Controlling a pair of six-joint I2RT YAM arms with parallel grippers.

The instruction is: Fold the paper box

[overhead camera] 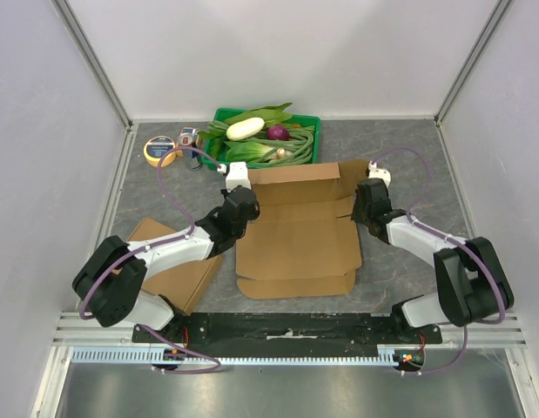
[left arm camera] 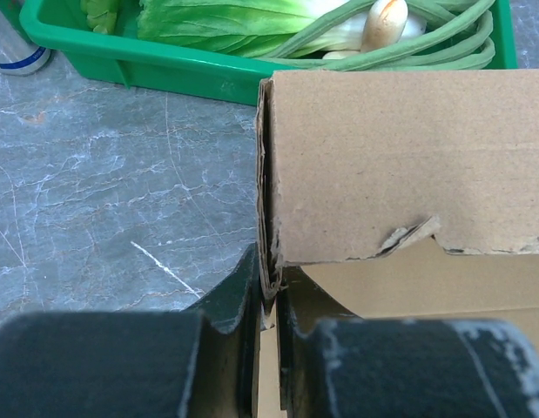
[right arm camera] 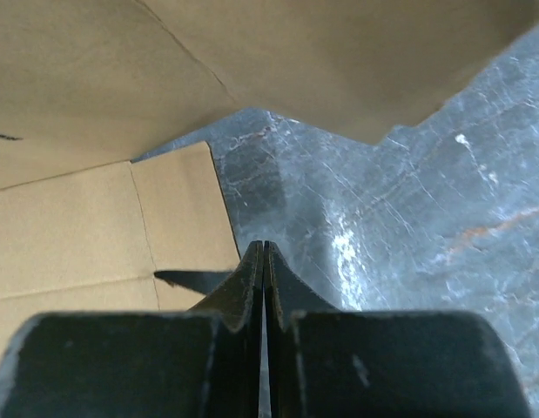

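The paper box [overhead camera: 295,244] is brown cardboard lying mostly flat in the middle of the table, with its far panel [left arm camera: 400,157] raised. My left gripper [overhead camera: 240,202] is at the box's left far corner, and in the left wrist view it [left arm camera: 271,292] is shut on the doubled cardboard edge there. My right gripper [overhead camera: 367,202] is at the box's right side. The right wrist view shows it [right arm camera: 264,252] shut with nothing between its fingers, over bare table just beside the box's flat panel [right arm camera: 77,235]. A cardboard flap [right arm camera: 339,52] hangs above it.
A green tray [overhead camera: 314,139] of vegetables stands just behind the box, and its wall [left arm camera: 165,74] is close to the held corner. A yellow tape roll [overhead camera: 160,151] lies at the back left. Another flat cardboard piece [overhead camera: 186,279] lies under the left arm. White walls enclose the table.
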